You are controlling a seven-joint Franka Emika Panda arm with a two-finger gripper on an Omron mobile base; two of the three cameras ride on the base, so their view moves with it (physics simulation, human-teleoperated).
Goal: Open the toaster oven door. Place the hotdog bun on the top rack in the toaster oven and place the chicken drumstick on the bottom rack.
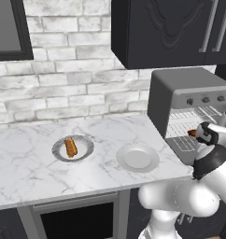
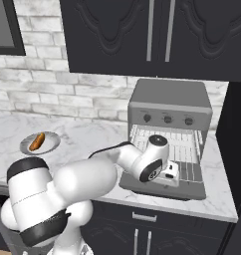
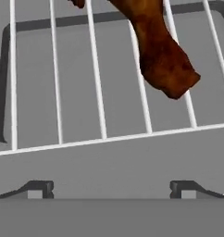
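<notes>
Lighting's flat and even in all three views, typical rendered look, no obvious single light source. The marble counter and white brick wall come out bright w/o blowing out, while the black cabinets go pretty dark, their relief only just readable. Shadows are soft and faint, e.g. a weak one around the empty plate. Inside of the toaster oven is near white to mid grey, racks still legible. No glare, no motion blur, no edge distortion afaict. Hand view is a bit soft/pixelated up close, esp. the chicken drumstick texture.
</notes>
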